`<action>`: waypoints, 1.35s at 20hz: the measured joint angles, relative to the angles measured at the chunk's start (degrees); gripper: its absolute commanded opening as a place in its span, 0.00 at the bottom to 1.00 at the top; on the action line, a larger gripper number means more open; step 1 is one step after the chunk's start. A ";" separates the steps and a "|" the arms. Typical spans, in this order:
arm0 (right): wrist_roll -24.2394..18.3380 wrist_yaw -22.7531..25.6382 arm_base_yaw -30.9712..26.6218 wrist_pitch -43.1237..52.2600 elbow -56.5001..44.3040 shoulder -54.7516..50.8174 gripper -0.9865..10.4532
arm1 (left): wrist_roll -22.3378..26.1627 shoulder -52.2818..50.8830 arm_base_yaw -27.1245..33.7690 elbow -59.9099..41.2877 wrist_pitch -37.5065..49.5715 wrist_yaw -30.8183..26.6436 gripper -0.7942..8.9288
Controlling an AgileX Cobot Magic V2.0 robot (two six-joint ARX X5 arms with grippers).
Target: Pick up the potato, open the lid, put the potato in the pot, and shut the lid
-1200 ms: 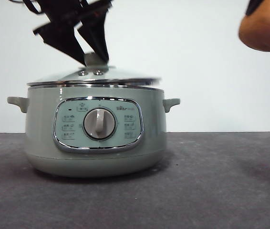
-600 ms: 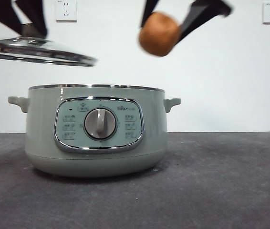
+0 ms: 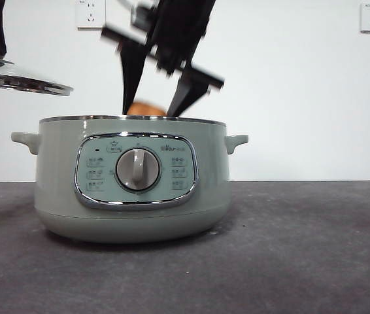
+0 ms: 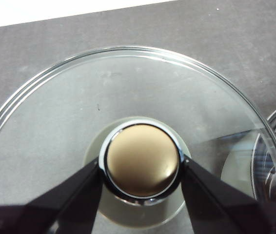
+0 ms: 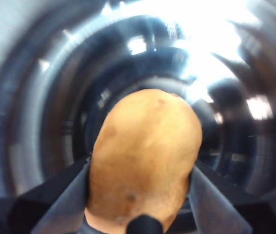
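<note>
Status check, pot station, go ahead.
Left gripper shut on lid, held aside. Right gripper shut on potato, lowering into pot. Nothing blocking.

The right gripper [image 3: 153, 110] reaches down from the top centre of the front view, its 2 jaws clamped on the potato [image 5: 145, 156]. The left gripper [image 4: 142, 168] sits at the upper left edge of that view, jaws closed on the knob of the lid [image 4: 55, 117].

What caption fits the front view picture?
Right pincer lowers potato into pot; left pincer holds lid aside.
</note>
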 measured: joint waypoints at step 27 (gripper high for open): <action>-6.29 16.83 3.50 -15.63 0.39 -19.37 0.75 | -0.17 -0.02 -4.02 0.00 -0.81 2.97 0.07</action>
